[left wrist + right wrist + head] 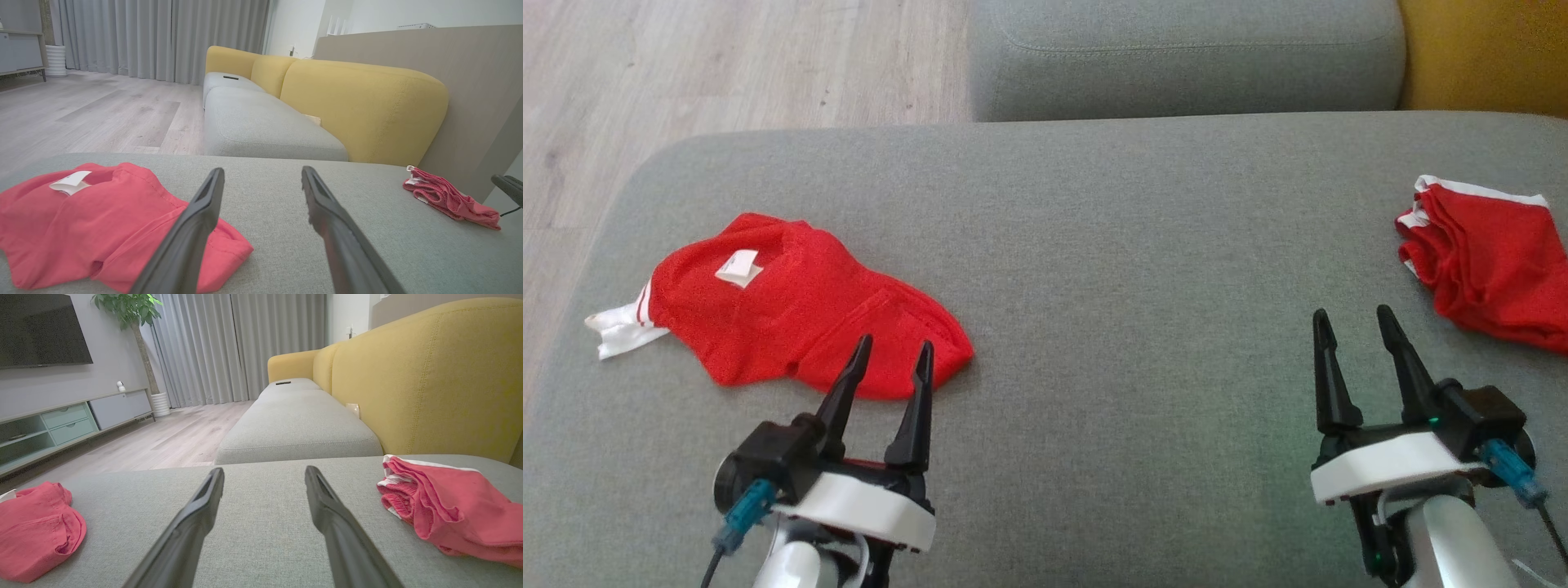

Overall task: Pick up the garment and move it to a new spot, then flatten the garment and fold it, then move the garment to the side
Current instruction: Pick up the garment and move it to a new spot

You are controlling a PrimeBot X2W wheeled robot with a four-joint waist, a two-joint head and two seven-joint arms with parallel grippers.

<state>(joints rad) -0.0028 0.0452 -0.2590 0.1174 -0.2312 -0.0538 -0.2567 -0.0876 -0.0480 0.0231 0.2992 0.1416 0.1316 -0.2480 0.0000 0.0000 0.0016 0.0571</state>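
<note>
The crumpled red garment lies on the grey cushion, at ten o'clock from the left gripper, whose fingers stand spread and empty. The right gripper gapes empty too.

Seating: a grey fabric seat cushion in the foreground, with a second grey cushion beyond it. Backrest: yellow upholstery. Floor: pale wood planks. Far wall: full-height grey curtains. Side wall: a dark television above a low cabinet with pale green drawers, and a potted plant beside it.
</note>
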